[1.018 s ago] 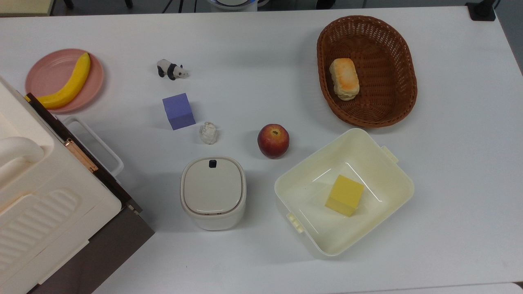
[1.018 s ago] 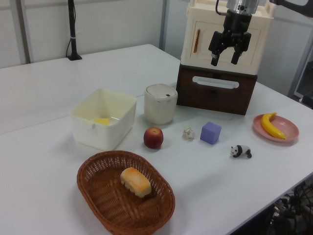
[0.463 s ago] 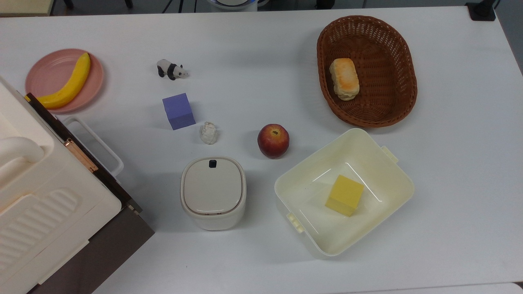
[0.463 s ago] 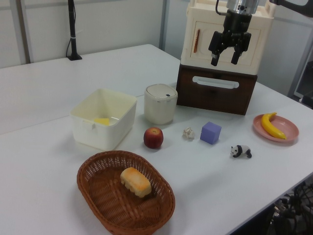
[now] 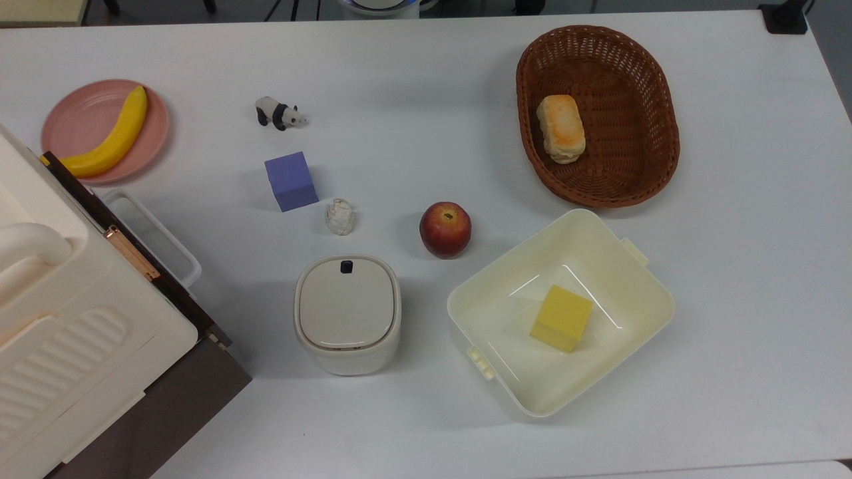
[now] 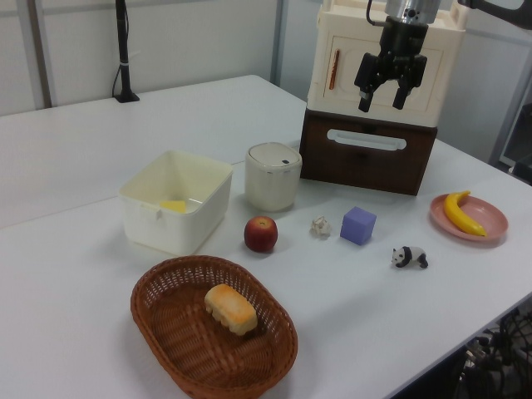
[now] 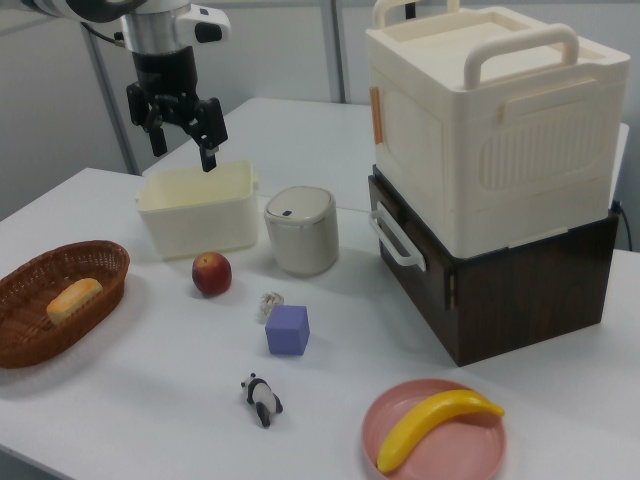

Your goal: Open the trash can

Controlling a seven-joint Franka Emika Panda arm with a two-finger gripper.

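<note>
Trash can [image 5: 347,314] sits shut on the white table [image 5: 426,73], its grey lid flat and the black button [image 5: 346,267] facing the crumpled paper ball [image 5: 340,217]. No label or writing can be read on it. In the top view, the apple [image 5: 445,229] lies to its upper right and the pale tub [image 5: 639,293] to its right. High above the table, the gripper [image 6: 382,96] hangs with its fingers spread apart, holding nothing.
</note>
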